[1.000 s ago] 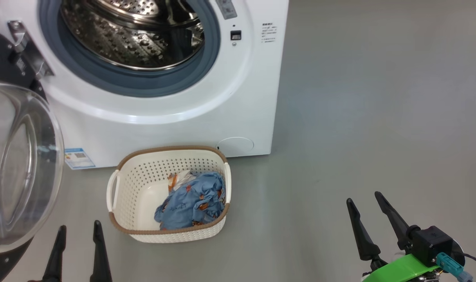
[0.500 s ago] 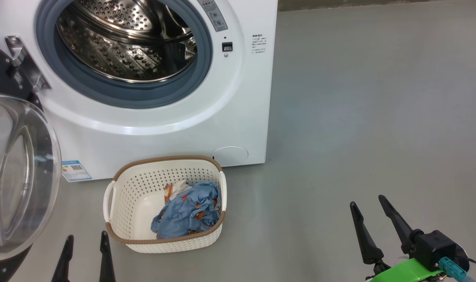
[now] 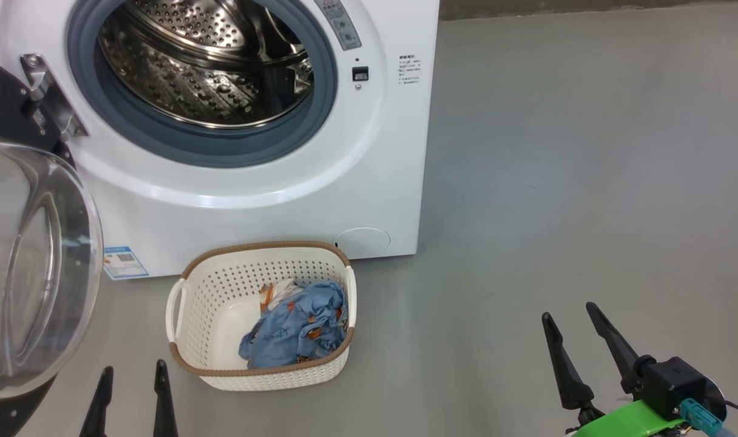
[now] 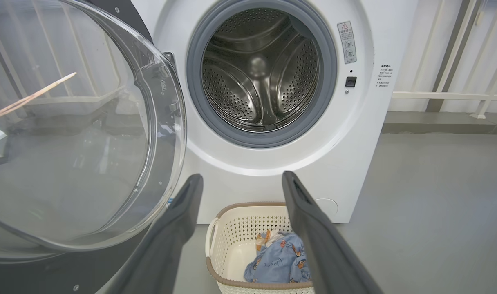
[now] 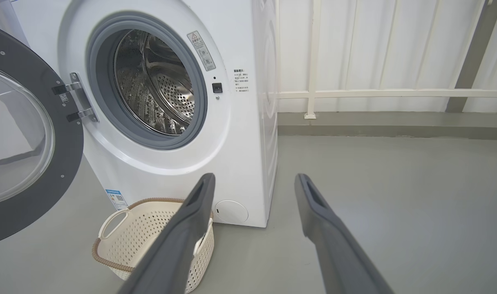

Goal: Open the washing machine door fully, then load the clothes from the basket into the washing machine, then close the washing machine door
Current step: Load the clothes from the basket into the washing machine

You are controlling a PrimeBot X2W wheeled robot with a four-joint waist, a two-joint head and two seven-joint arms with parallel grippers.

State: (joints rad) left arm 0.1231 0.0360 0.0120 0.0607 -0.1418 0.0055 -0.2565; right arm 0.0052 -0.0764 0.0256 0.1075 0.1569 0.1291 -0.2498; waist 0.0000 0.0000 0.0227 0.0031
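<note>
Door: the washing machine door [image 3: 35,273] stands swung out to the left, its glass bowl towards the robot, so the opening is free. I judge it fully open.
Left gripper: the left gripper [image 3: 133,367] is low, between the door and the basket [image 3: 266,246]. Its fingers are apart and hold nothing. In its wrist view the basket lies between them, so this arm seems aimed for the first pick.
Basket: on the floor [image 3: 587,152], just before the washing machine [image 3: 345,182] and below the opening, which makes the lift short.
Clothes: the clothes [image 3: 299,328] are heaped against the basket's right wall.
Drum: the drum [image 3: 205,67] holds no garment, so loading is not yet begun.
Right gripper: the right gripper [image 3: 568,311] is well apart from the basket, over bare floor, fingers spread and empty, probably kept aside to leave room.
</note>
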